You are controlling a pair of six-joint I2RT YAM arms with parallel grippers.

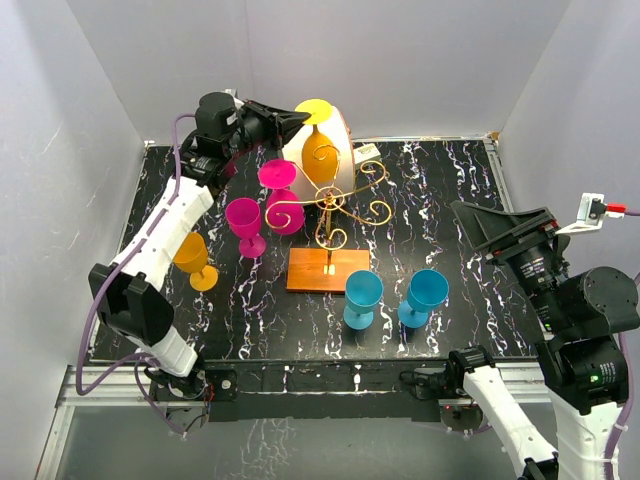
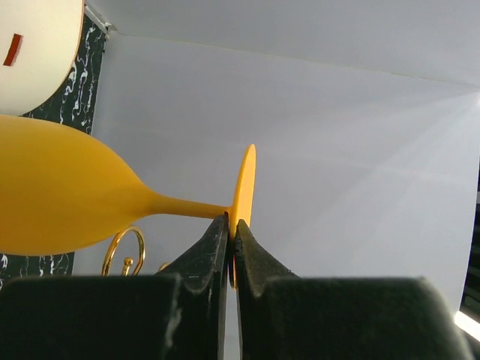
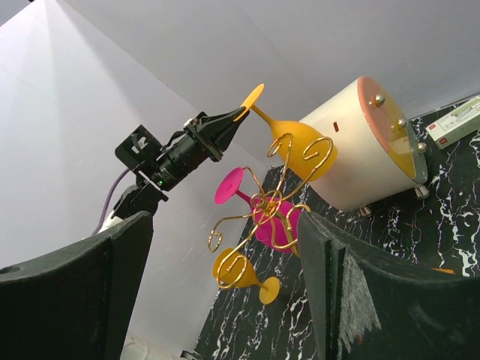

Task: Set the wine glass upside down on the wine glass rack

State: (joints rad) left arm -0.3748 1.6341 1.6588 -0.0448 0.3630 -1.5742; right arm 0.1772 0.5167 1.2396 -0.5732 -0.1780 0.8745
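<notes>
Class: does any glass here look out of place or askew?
Yes: one yellow wine glass is up in the air, bowl down, at the wine glass rack, pinched by its foot in the left gripper.

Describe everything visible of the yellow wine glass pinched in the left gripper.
The opaque yellow-orange wine glass, plastic-looking, has a rounded bowl, thin stem and flat round foot. It is held aloft, tilted with the foot uppermost, the left gripper shut on the foot's rim. It hangs over the gold wire rack, before the white cylinder box; contact with the wire cannot be told.
</notes>
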